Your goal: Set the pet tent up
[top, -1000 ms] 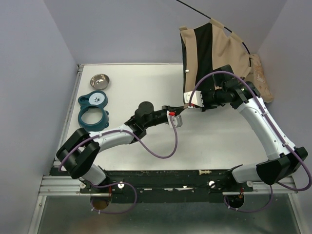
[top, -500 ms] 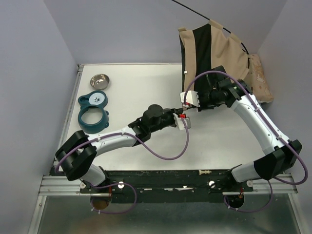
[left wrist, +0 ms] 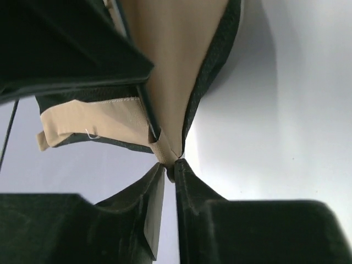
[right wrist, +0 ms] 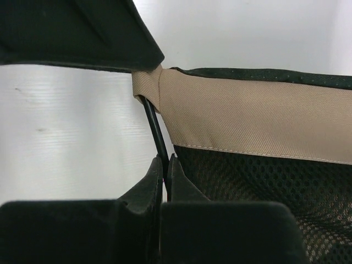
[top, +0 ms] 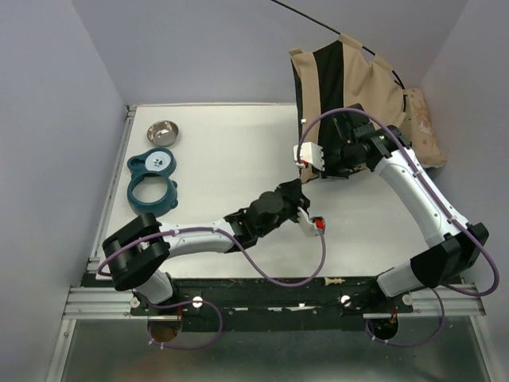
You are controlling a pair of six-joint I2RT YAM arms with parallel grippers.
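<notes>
Fabric and poles of the pet tent (top: 358,76) stand half-raised at the far right corner of the table (top: 231,143) in your top view, with the beige cushion (top: 423,127) just beside it at the right edge. Your right gripper (top: 306,159) sits at the tent's near lower corner, probably to steady the frame. Your left gripper (top: 312,225) lies nearer the table's middle, with its tips right at the tent. Toward the far left corner, the steel bowl (top: 163,131) shows only its own shiny bottom. The teal ring (top: 153,181) just in front of it encloses bare table.

Your left wrist view has the jaws a slit apart, with a tan webbing tab (left wrist: 165,151) right at their tips. Whether they pinch it, you cannot tell from here.

Your right wrist view is plainer. The jaws are clamped on a thin black pole (right wrist: 154,129) just under the tan hem (right wrist: 247,121), with black mesh (right wrist: 247,187) below. That hold looks meant to guide the pole's end into its corner pocket.
</notes>
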